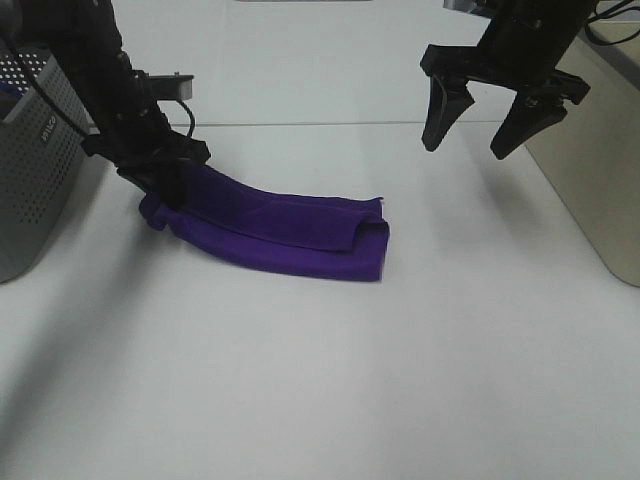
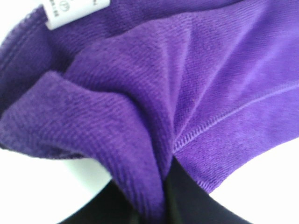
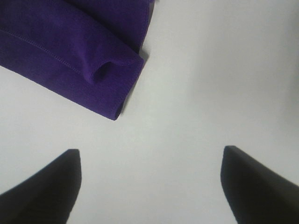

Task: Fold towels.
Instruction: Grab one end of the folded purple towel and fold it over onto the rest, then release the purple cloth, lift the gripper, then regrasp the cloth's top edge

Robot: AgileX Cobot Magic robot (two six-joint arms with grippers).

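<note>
Folded purple towel — left hand pinching its end.

Purple towel fills most of view, close to lens. Soft ribbed pile, bunched in several folds converging toward left gripper. Jaws closed tight on gathered fold; cloth pinched between black fingers, only their inner edges visible. Stitched hem runs out from just beyond fingertips along one flat layer. Small white tag with printed marks, unreadable, on edge of cloth farthest from fingers. White table visible either side of fingers, under cloth edges.
</note>
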